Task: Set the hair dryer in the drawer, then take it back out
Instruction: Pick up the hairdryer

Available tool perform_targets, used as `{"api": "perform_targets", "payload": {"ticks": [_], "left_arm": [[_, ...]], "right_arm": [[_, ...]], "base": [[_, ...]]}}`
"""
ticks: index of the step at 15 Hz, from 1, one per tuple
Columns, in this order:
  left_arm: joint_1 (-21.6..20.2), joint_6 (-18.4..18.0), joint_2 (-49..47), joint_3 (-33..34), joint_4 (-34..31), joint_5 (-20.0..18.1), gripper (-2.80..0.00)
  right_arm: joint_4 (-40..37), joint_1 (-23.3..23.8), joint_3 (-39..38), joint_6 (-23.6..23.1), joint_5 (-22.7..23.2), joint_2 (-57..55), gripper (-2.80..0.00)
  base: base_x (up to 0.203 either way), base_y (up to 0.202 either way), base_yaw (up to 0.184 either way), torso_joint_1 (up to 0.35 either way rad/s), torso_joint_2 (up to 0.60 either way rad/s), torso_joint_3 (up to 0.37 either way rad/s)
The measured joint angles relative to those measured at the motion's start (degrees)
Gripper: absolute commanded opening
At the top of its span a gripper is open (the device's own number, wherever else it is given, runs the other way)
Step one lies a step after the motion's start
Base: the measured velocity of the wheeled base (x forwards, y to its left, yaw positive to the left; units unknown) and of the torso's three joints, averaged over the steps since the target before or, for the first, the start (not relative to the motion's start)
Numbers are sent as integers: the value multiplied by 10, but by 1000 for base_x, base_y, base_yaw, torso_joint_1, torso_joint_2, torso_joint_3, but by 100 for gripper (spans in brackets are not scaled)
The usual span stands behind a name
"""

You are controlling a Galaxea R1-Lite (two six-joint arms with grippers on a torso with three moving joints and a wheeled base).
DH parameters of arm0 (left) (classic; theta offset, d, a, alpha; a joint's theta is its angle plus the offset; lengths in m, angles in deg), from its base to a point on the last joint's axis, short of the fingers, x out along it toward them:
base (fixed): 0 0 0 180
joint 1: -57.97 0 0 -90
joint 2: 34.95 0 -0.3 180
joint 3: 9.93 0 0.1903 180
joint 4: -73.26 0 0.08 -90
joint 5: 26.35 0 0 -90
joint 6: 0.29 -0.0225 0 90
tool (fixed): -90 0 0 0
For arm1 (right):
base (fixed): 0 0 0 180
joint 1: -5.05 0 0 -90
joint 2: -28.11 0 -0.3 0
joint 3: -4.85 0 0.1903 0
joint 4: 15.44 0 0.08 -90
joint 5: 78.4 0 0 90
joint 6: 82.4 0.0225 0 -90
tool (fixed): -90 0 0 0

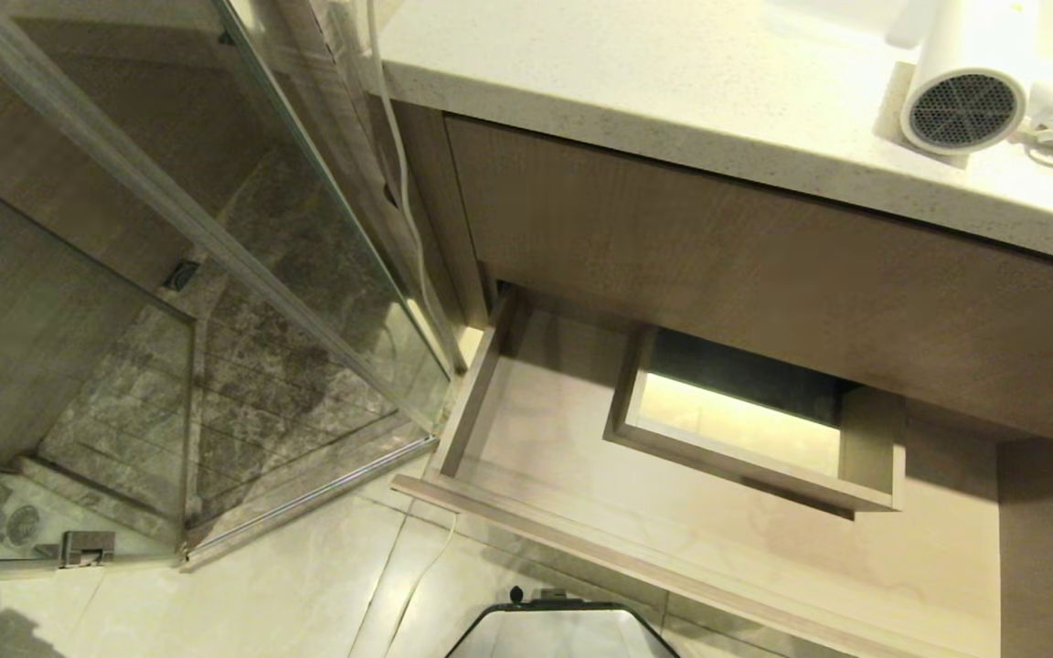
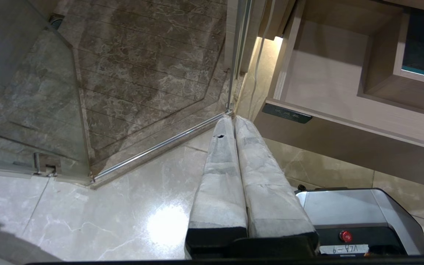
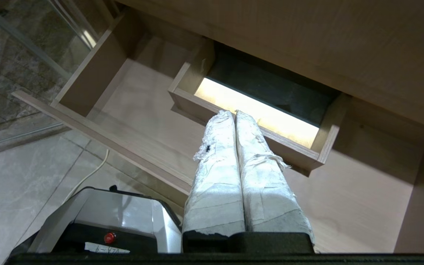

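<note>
Hair dryer [image 1: 965, 82]: lying on the bench [image 1: 636, 82], far right, grille facing near.
Drawer [image 1: 536, 429]: pulled open below, nothing inside.
Left hand [image 2: 234, 119]: clenched, over floor.
Right hand [image 3: 235, 114]: clenched, above drawer.

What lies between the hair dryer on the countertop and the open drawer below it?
In the head view, the countertop's speckled edge and a tall closed wood panel separate the hair dryer from the drawer. No loose object lies there.
</note>
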Motion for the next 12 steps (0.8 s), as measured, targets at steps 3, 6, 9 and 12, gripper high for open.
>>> {"api": "perform_targets", "payload": {"ticks": [3, 6, 9, 12], "left_arm": [[0, 0, 0, 0, 0, 0, -280], [0, 0, 0, 0, 0, 0, -280], [0, 0, 0, 0, 0, 0, -280], [0, 0, 0, 0, 0, 0, -280]], "right_arm": [[1, 0, 0, 5, 0, 0, -280], [0, 1, 0, 9, 0, 0, -280], [0, 1, 0, 8, 0, 0, -280], [1, 0, 0, 8, 0, 0, -280]], "base": [[0, 0, 0, 0, 0, 0], [-4, 3, -120, 7, 2, 3], [2, 9, -174, 3, 4, 2], [1, 6, -107, 2, 4, -1]]}}
